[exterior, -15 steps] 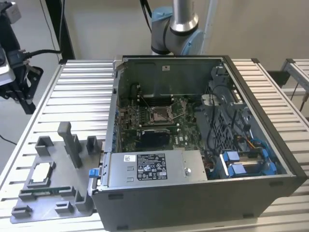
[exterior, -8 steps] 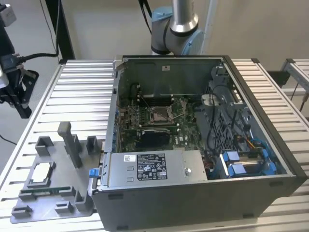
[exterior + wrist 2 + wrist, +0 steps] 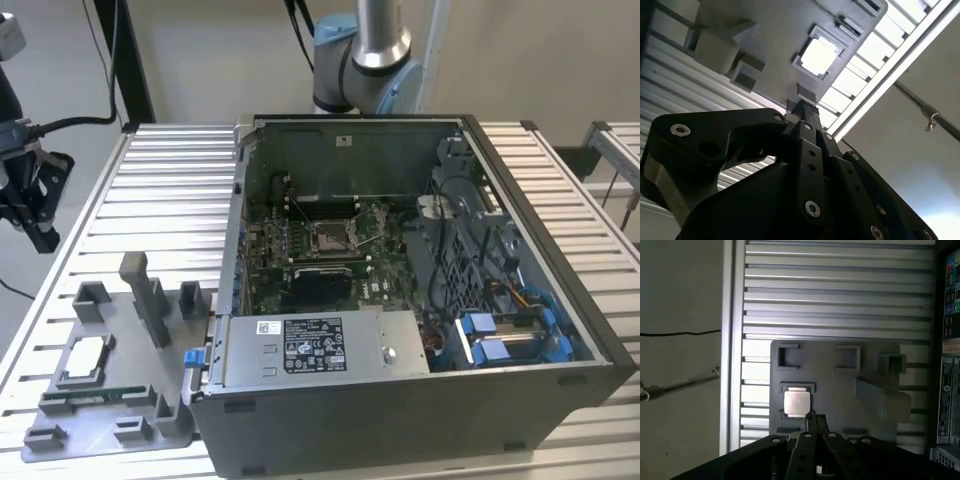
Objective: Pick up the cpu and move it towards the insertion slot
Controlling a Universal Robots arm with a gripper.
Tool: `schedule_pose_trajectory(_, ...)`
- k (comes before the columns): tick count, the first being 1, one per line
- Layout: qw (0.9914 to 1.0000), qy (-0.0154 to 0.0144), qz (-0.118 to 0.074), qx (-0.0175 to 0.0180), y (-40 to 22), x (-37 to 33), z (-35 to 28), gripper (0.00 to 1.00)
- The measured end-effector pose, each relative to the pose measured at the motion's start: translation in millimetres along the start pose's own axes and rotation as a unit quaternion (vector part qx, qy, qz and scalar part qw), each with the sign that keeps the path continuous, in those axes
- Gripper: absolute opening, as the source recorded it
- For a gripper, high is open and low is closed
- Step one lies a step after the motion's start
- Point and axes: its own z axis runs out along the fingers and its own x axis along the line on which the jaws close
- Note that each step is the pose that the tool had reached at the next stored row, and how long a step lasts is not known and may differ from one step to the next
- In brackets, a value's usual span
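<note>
The cpu (image 3: 85, 357), a pale silvery square chip, lies flat in a recess of the grey tray (image 3: 150, 425) at the exterior view's left. Both wrist views look down on the cpu (image 3: 796, 401) (image 3: 818, 55). My gripper (image 3: 44, 238) hangs well above the table's edge at the exterior view's far left, apart from the tray. Its black fingers (image 3: 813, 421) are shut together with nothing between them, their tips (image 3: 803, 107) pointing toward the tray. The insertion slot (image 3: 330, 237), a shiny metal frame, sits on the green motherboard inside the open computer case.
The open computer case (image 3: 400, 400) fills the middle and right of the slatted aluminium table (image 3: 150, 200). A narrow green memory stick (image 3: 95, 394) lies in the tray near the cpu. Grey upright posts (image 3: 150, 300) rise from the tray. Cables and blue parts (image 3: 510, 335) crowd the case's right side.
</note>
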Motion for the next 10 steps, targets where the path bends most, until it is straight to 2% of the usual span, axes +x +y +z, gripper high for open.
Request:
schedule_pose_trajectory(6,1.00000,0.0000,0.000,0.0000,-8.7,0.7,0.1,0.00)
schedule_pose_trajectory(10,1.00000,-0.0001,0.001,0.0000,-9.2,3.4,1.1,0.00)
